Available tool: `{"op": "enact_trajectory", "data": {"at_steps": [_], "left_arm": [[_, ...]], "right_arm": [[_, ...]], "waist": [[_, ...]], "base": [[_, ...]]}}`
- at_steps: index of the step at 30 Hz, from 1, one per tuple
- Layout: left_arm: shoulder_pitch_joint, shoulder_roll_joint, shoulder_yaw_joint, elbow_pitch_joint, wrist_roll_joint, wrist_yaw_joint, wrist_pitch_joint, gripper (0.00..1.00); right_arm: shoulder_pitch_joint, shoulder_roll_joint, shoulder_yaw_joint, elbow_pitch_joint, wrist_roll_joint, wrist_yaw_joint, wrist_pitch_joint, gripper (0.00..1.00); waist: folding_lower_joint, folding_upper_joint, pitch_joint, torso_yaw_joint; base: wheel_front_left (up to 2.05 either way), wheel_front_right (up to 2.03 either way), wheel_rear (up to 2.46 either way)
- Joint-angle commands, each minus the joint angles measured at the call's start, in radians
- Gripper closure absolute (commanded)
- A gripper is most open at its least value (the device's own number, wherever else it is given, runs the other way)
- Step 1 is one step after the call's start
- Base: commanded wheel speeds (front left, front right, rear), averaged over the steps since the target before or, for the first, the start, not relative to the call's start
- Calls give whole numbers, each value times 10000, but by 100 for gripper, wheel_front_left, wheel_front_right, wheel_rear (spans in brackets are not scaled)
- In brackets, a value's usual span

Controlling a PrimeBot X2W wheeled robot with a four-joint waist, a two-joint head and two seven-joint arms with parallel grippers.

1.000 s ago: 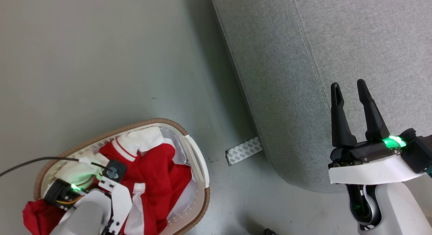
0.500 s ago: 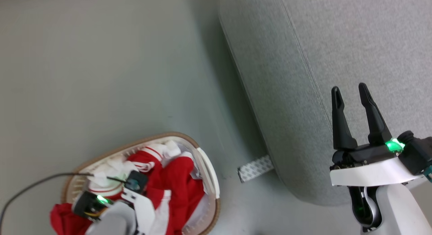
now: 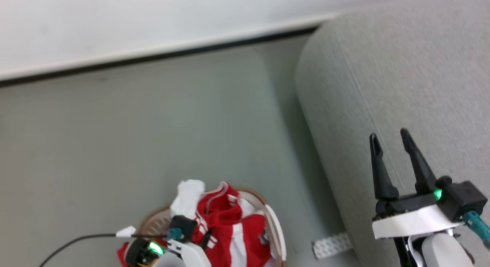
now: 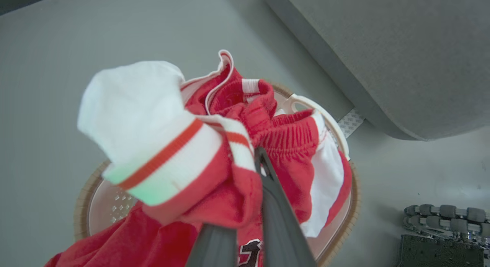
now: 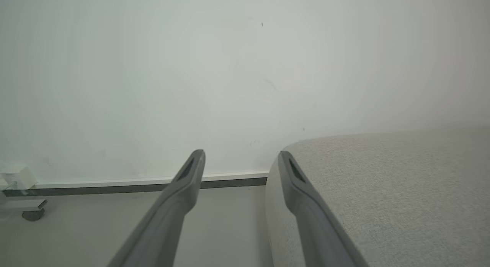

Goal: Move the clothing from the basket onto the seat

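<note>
The red and white jersey clothing (image 3: 224, 228) bunches up above the white basket (image 3: 276, 228) at the bottom of the head view. My left gripper (image 4: 249, 163) is shut on a fold of that clothing (image 4: 183, 156), which hangs lifted over the basket (image 4: 337, 129), a black numeral showing near the fingers (image 4: 275, 205). The light-grey seat (image 3: 402, 90) fills the right side. My right gripper (image 3: 389, 141) stands open and empty over the seat's edge; the right wrist view shows its gripper (image 5: 241, 156) before the seat (image 5: 383, 190) and a wall.
A strip of patterned tape (image 3: 331, 244) lies on the grey floor between basket and seat. A white wall with a dark baseboard (image 3: 153, 58) runs along the back. A black cable (image 3: 76, 240) trails from my left wrist. A wheeled base (image 4: 444, 228) stands at lower right.
The head camera has tilted up, bringing wall and baseboard into view. My left gripper has raised the clothing out of the basket. The right gripper stays open.
</note>
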Motion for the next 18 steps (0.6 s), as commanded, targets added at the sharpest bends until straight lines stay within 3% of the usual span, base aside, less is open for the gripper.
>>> {"op": "enact_trajectory", "data": {"at_steps": [1,8,18], "left_arm": [[310,-4,-151,-281,-303,16,-72,100],[1087,13,-592,-2231,-1157,17,-72,100],[1630,324,-84,-4952,-1224,16,-76,100]], "right_arm": [[239,-61,-30,89,-104,-21,5,0],[812,-227,47,258,-175,-21,5,0],[1183,-338,120,223,-70,-21,5,0]], "waist": [[1,0,-1049,936],[1,0,-2131,1897],[1,0,-2786,2749]], "base": [[0,0,0],[0,0,0],[0,0,0]]}}
